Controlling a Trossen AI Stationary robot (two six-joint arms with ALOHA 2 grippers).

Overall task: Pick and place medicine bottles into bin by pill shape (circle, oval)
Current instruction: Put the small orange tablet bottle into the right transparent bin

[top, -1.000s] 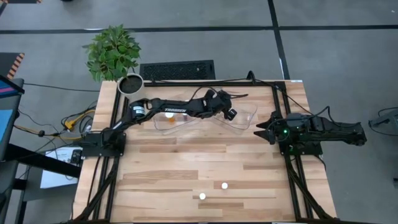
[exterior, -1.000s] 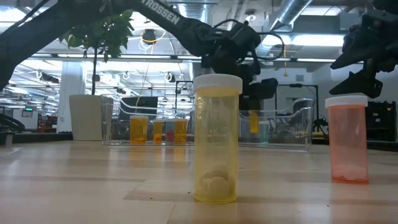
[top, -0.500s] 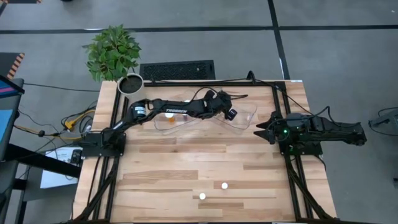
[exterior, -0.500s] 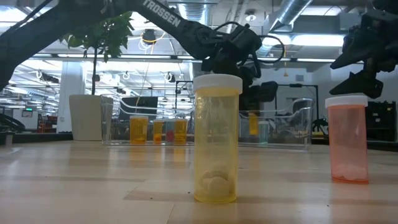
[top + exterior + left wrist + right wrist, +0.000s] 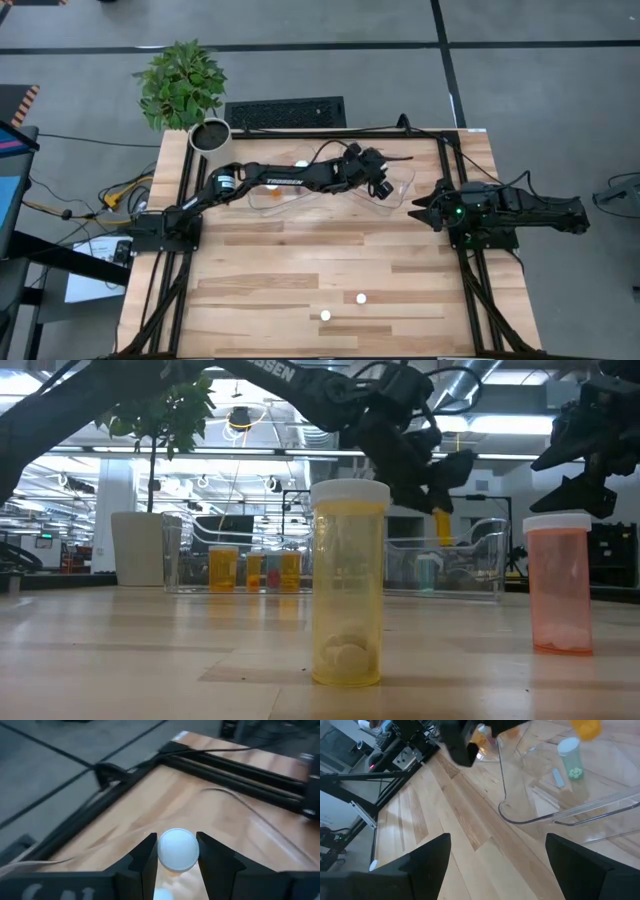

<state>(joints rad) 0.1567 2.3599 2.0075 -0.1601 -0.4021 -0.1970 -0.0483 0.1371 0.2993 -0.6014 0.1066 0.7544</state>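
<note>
Pale plank boards make up the wooden table (image 5: pixel 300 270), which stands on a grey floor. Above its far half, the left gripper (image 5: pixel 378 183) is clamped on a small orange-amber medicine bottle with a round white cap (image 5: pixel 178 849); the left wrist view shows the cap pinched between the two dark fingers (image 5: pixel 144 861), and the low view shows the amber body (image 5: pixel 441 526) hanging in the air under the claw, over the clear plastic bin on the right (image 5: pixel 398 192). A pale green bottle with a white cap (image 5: pixel 570 758) stands inside that bin. Beside it lies the second clear plastic bin (image 5: pixel 275 197), on the left, and the low view shows three amber bottles (image 5: pixel 254 570) standing in it. Two more bottles stand on the near part of the table, well apart from the bins: a yellow bottle with white round pills at its bottom (image 5: pixel 349 582) and a pinkish-orange bottle with a white cap (image 5: pixel 559 582). The right gripper (image 5: pixel 418 208) waits at the right edge of the table with its fingers spread apart and nothing between them. A green leafy plant in a white pot (image 5: pixel 185 88) sits at the far left corner, next to a black floor grate (image 5: pixel 285 112).
</note>
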